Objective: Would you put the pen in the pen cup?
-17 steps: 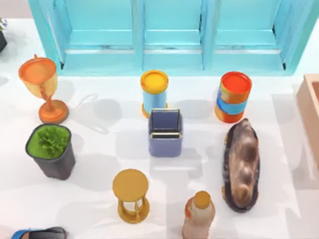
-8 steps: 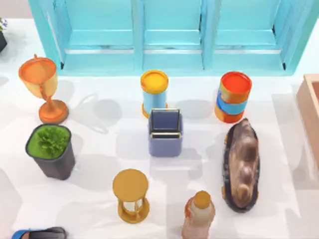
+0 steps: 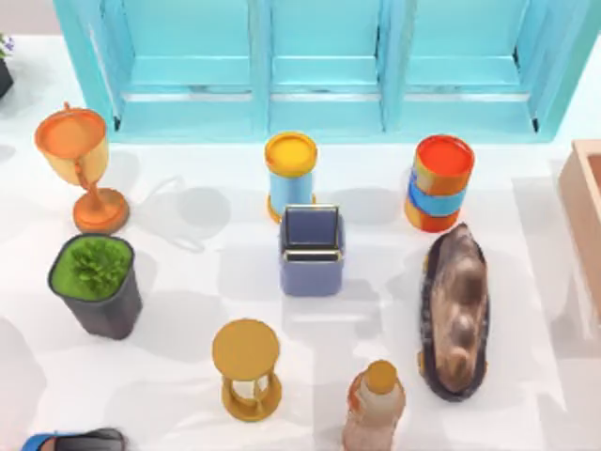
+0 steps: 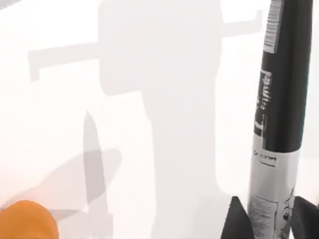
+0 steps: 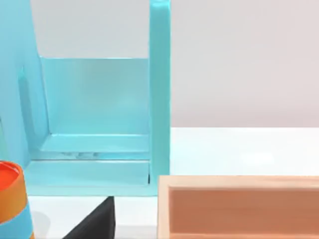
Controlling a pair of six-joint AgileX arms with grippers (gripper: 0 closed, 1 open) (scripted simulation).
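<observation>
Two dark fingers (image 4: 234,221) of the left claw (image 4: 269,221) squeeze the pen (image 4: 281,99), one on each side. The pen is black with a silver end, and it sticks straight out past the claw. The white counter (image 4: 164,164) lies out past the claw tips, with grey shadows on it. An orange thing (image 4: 25,221) sits on the counter off to one side of the claw.

The cup (image 3: 311,249) stands upright in the middle of the counter. It is blue and square, and dark inside. I cannot tell how far it is from the left claw. A can (image 3: 290,174) with a yellow top stands just behind the cup. An hourglass (image 3: 246,368) stands in front of it. A plant pot (image 3: 94,282) is off to its left, and a brown lump (image 3: 455,310) is off to its right.

A dark bit of the right claw (image 5: 97,224) shows in its own wrist view. I cannot tell if this claw is wide or narrow. Out past it are a wooden box (image 5: 239,206), a teal shelf (image 5: 99,99) and an orange can (image 5: 12,204).
</observation>
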